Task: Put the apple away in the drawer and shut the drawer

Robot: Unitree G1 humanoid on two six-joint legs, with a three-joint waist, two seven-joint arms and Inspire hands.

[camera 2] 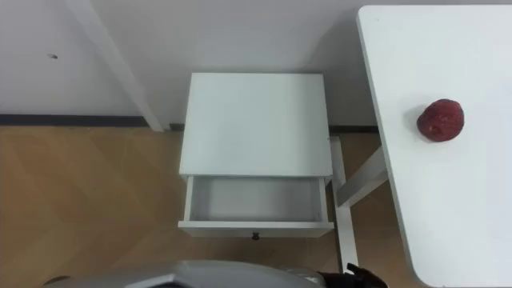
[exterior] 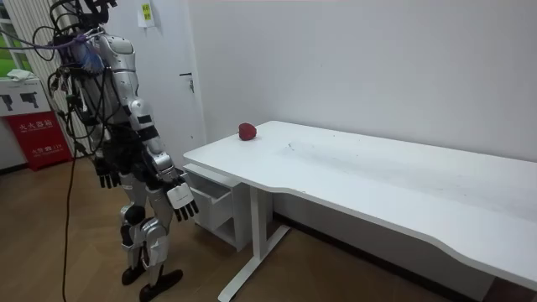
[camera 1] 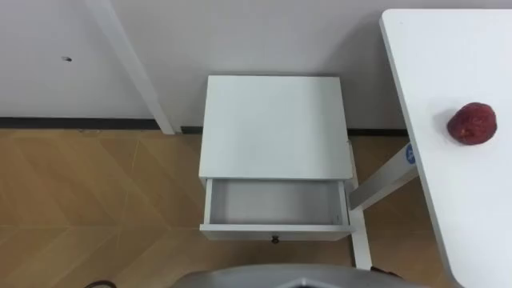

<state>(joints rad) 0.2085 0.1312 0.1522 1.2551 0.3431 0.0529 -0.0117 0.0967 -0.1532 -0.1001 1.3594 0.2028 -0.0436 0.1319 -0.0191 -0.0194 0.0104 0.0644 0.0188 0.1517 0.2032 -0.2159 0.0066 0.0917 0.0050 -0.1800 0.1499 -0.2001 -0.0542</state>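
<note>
Apple (camera 1: 471, 123) sits roundish, with no clear long axis, on the white counter (camera 1: 472, 216) at the robot's right, well apart from the open drawer (camera 1: 276, 231) of the nightstand (camera 1: 272, 120). That drawer's long axis runs left to right, its front facing the robot. Left hand (exterior: 107, 174) and right hand (exterior: 182, 202) hang at its sides, fingers slack and apart.

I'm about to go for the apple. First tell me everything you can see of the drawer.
The drawer is white, seemingly painted wood, pulled out of the small white cabinet toward the robot. It is a shallow box with thin walls, a flat front and a small dark knob at the front's middle. Nothing lies inside. It sits level under the cabinet's top, close to the table's leg.
</note>
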